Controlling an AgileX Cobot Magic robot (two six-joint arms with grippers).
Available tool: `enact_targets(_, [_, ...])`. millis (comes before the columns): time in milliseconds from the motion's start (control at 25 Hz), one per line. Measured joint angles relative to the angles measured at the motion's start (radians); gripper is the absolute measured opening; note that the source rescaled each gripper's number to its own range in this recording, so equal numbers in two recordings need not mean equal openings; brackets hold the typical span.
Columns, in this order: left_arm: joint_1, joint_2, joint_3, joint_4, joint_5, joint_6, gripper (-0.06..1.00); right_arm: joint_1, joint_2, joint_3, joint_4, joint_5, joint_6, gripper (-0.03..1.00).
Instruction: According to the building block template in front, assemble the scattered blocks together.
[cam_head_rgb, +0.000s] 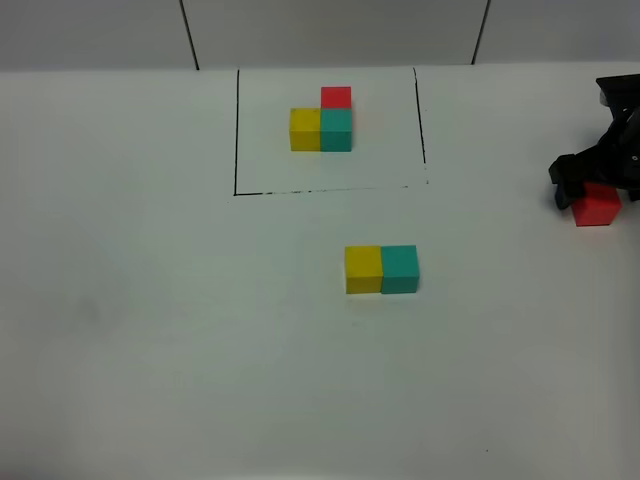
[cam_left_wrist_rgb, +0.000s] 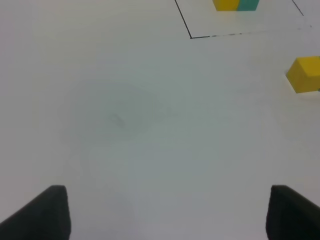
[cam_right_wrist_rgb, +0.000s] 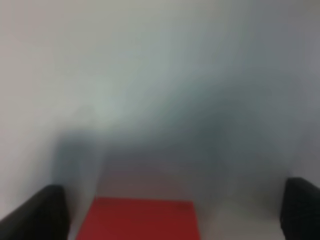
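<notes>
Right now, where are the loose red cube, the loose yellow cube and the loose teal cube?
loose red cube (cam_head_rgb: 598, 212), high exterior view, front face.
loose yellow cube (cam_head_rgb: 364, 262), high exterior view, top face.
loose teal cube (cam_head_rgb: 400, 260), high exterior view, top face.
</notes>
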Motion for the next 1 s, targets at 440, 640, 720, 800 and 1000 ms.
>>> enact_targets(440, [0.000,0.000,0.000,0.000,0.000,0.000,0.86,0.004,-0.004,-0.001,0.030,0.019,0.000,0.02])
enact_targets(640, [0.000,0.000,0.000,0.000,0.000,0.000,0.86,0.082,-0.048,-0.015,0.062,0.020,0.052,0.01])
enact_targets(720, [0.000,0.000,0.000,0.000,0.000,0.000,0.86,0.146,-0.066,-0.042,0.062,0.029,0.119,0.01])
enact_targets(800, [0.000,0.000,0.000,0.000,0.000,0.000,0.86,0.219,-0.074,-0.065,0.042,0.045,0.198,0.01])
enact_targets(1000, [0.000,0.000,0.000,0.000,0.000,0.000,0.86,0.405,-0.074,-0.096,-0.060,0.059,0.410,0.01])
